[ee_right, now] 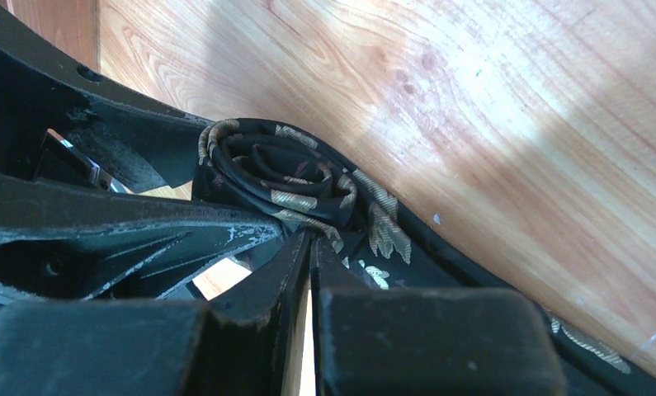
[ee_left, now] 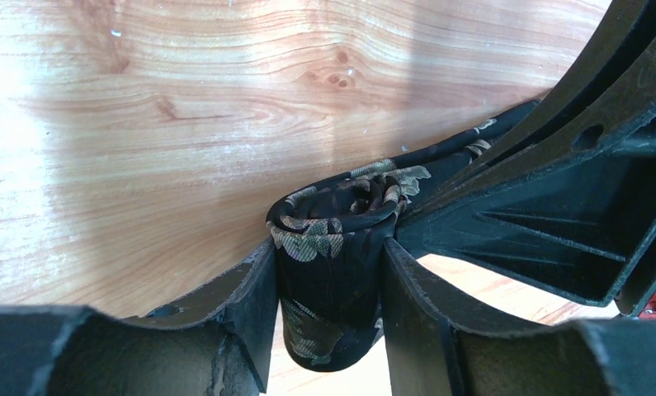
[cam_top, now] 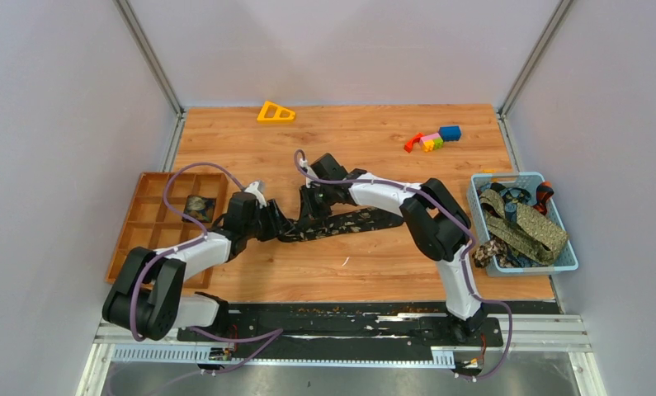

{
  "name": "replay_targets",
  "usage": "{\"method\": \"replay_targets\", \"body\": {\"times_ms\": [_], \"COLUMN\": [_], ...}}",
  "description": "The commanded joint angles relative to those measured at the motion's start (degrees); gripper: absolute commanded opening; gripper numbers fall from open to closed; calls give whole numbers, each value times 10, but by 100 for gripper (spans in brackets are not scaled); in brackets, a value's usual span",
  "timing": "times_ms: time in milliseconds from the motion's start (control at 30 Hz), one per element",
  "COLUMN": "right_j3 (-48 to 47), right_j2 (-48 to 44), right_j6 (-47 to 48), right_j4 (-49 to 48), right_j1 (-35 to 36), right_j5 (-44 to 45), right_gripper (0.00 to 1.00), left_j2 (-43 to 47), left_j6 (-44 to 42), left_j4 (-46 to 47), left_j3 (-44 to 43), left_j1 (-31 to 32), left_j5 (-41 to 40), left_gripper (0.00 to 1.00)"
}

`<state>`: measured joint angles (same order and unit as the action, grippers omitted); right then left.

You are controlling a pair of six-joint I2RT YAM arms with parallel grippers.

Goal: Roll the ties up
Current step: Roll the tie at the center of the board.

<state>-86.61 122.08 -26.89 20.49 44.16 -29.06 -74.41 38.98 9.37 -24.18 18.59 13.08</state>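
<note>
A black tie (cam_top: 365,219) with pale leaf patterns lies across the middle of the wooden table, its left end wound into a roll. My left gripper (cam_top: 285,228) is closing on that roll (ee_left: 332,247), which stands upright between its two fingers (ee_left: 250,297). My right gripper (cam_top: 312,216) comes from the other side. Its fingers are almost together and pinch the tie's fabric right at the roll (ee_right: 283,169). The unrolled tail (ee_right: 473,280) runs off to the right along the table.
An orange compartment tray (cam_top: 143,223) at the left holds one rolled tie (cam_top: 199,206). A blue basket (cam_top: 483,194) at the right holds several olive and dark ties (cam_top: 526,227). A yellow triangle toy (cam_top: 276,112) and coloured blocks (cam_top: 433,139) lie at the back.
</note>
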Motion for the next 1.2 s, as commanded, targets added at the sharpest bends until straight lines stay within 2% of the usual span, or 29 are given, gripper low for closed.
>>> {"method": "replay_targets", "body": {"times_ms": [0, 267, 567, 900, 967, 1167], "right_j3": [6, 17, 39, 51, 61, 104], "right_j2": [-48, -87, -110, -127, -135, -181], "right_j6": [3, 2, -1, 12, 20, 51], "right_j4": [-12, -7, -11, 0, -8, -35], "right_j1": [-1, -2, -2, -4, -4, -11], "right_j5": [-1, 14, 23, 44, 42, 55], "right_gripper": [6, 10, 11, 13, 17, 37], "left_j2": [-10, 7, 46, 61, 59, 51], "left_j6": [1, -37, -94, -136, -140, -147], "left_j4": [32, -41, -171, -248, -257, -272], "left_j3": [-3, -22, -69, -111, -118, -133], "left_j1": [-4, -4, -4, -3, -3, 5], "left_j5": [12, -11, -52, -102, -112, -130], "left_gripper": [50, 43, 42, 42, 42, 41]}}
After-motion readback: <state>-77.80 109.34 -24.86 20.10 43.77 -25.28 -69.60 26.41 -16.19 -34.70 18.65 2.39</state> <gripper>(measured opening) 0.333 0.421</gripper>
